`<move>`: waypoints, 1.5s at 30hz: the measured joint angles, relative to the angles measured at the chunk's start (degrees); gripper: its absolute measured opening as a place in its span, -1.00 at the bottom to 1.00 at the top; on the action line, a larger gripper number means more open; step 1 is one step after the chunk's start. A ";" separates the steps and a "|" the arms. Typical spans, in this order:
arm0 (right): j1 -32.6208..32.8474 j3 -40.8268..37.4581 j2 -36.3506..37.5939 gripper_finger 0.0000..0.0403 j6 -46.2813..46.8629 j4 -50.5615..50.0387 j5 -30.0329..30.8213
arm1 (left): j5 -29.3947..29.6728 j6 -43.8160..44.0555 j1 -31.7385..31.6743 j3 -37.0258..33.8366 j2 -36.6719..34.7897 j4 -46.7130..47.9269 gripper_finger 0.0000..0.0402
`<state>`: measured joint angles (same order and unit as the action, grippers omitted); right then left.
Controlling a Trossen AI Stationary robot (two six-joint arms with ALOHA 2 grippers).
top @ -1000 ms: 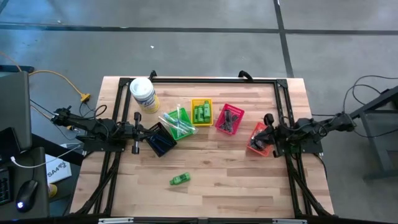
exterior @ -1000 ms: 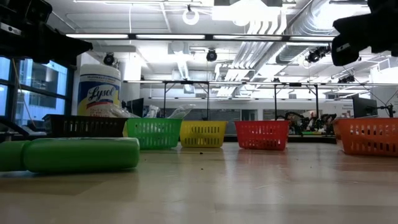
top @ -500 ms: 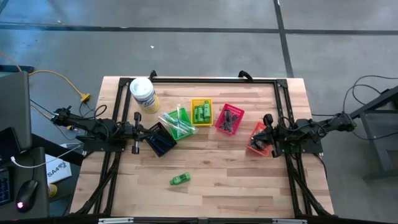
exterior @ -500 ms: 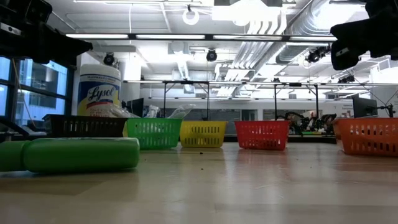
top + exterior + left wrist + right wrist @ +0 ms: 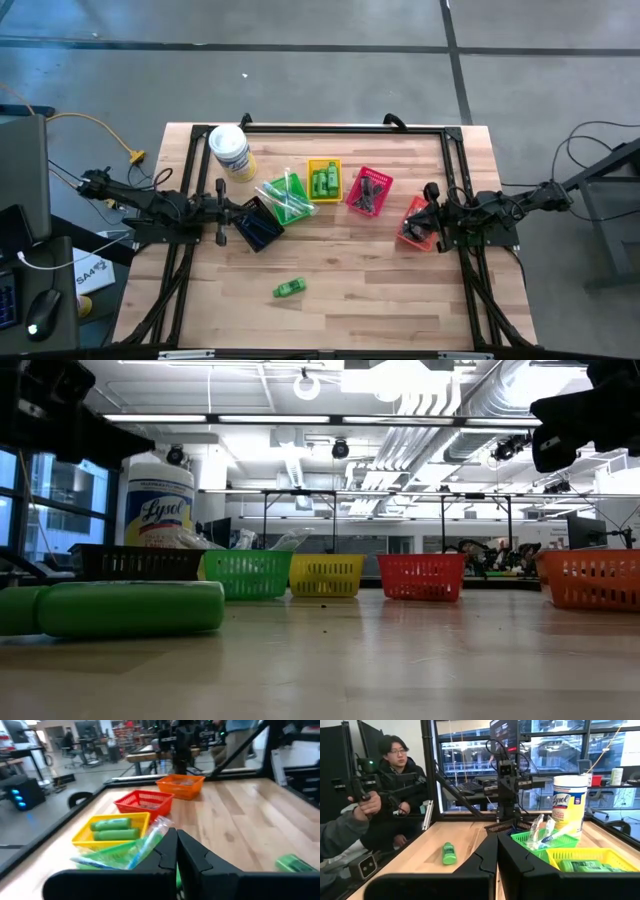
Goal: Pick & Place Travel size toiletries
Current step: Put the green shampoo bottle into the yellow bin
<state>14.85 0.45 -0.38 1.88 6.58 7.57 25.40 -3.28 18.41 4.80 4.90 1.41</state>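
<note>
A bright green mini bottle [image 5: 289, 288] lies on its side on the bare wood toward the near edge; it also shows in the low view [image 5: 130, 608]. More green bottles [image 5: 112, 830] lie in the yellow basket [image 5: 324, 180], and slim clear tubes [image 5: 542, 827] stick out of the green basket [image 5: 287, 198]. My left gripper [image 5: 232, 211] hovers shut beside the black basket [image 5: 258, 225]. My right gripper [image 5: 420, 216] hovers shut over the orange basket [image 5: 415, 224]. Both hold nothing, as the left wrist view [image 5: 176, 845] and the right wrist view [image 5: 497, 851] show.
A red basket [image 5: 368, 190] stands between the yellow and orange ones. A big white tub [image 5: 231, 152] stands at the far left. A black frame [image 5: 345, 128] runs round the table. A person [image 5: 395, 775] sits beyond the near edge, hand [image 5: 365, 802] on a grip.
My left arm has shifted a little and its gripper has turned slightly in place. Baskets, the loose bottle and my right arm are where they were.
</note>
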 joint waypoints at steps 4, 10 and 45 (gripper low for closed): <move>0.00 0.00 0.00 -0.99 -0.26 0.16 1.19 | 2.04 -0.67 0.00 4.31 6.43 -1.24 -1.00; 0.00 -0.02 0.00 -0.99 -2.12 0.58 2.99 | 2.37 0.55 -0.01 11.97 20.49 -1.40 -1.00; 0.00 -0.13 -0.11 -0.99 -0.05 -2.96 2.94 | -6.75 41.94 11.97 63.77 89.08 32.70 0.44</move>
<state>14.85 0.32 -0.49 1.83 3.62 10.52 18.65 38.67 30.38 68.58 93.98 34.12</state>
